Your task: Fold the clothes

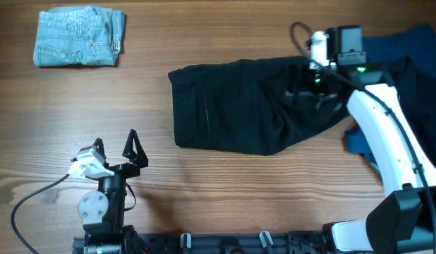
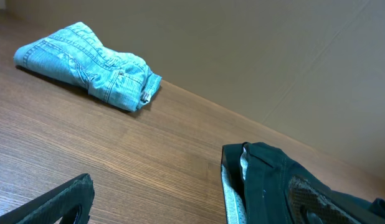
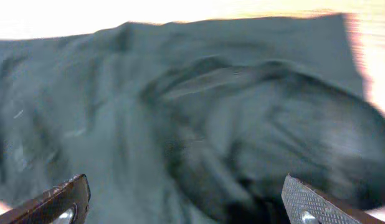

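**A:** Can any text, brand or number be read anywhere here?

**B:** Nope, nothing legible is found in any of the three views. A small pale patch [image 2: 144,95] is seen at the edge of the folded denim shorts [image 2: 80,62]. It's too small for anything to be made out on it, and even whether it's a label can't be told.

We are seeing black shorts [image 1: 232,106] lying spread out and rumpled just right of centre. Pale-blue denim shorts [image 1: 80,37] are sitting folded at ten o'clock. A dark blue garment [image 1: 405,46] is bunching at two o'clock, touching the black shorts.
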`<act>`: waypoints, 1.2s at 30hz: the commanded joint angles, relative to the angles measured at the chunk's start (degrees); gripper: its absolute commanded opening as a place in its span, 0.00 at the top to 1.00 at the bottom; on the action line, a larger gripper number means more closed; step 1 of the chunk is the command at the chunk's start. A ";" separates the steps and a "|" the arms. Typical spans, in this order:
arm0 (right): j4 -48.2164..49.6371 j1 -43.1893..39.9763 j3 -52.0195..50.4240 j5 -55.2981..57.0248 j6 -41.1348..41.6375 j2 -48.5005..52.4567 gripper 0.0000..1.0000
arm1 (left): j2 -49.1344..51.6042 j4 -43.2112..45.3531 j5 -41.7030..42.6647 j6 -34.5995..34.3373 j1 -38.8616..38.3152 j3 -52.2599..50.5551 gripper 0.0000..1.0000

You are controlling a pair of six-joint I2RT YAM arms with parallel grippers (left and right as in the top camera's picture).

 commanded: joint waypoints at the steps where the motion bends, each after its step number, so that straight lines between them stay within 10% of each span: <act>1: -1.01 3.30 0.57 -1.99 -4.66 3.78 0.00 | -0.42 -0.26 -0.55 1.14 0.35 -0.26 0.00; 14: -2.60 6.12 0.52 11.78 -4.68 12.20 0.05 | -0.42 -0.26 -0.55 1.14 0.35 -0.26 0.00; 16: -3.19 6.12 0.50 12.13 -4.70 13.57 0.31 | -0.42 -0.26 -0.55 1.14 0.35 -0.26 0.00; 20: -3.43 6.12 0.39 12.20 -4.57 15.37 0.43 | -0.42 -0.26 -0.55 1.14 0.35 -0.26 0.00; 24: -3.43 6.12 0.42 13.57 -3.48 15.58 0.96 | -0.42 -0.26 -0.55 1.14 0.35 -0.26 0.00; 36: -5.95 5.75 3.74 24.52 6.16 11.58 0.96 | -0.42 -0.26 -0.52 1.14 0.35 -0.26 0.00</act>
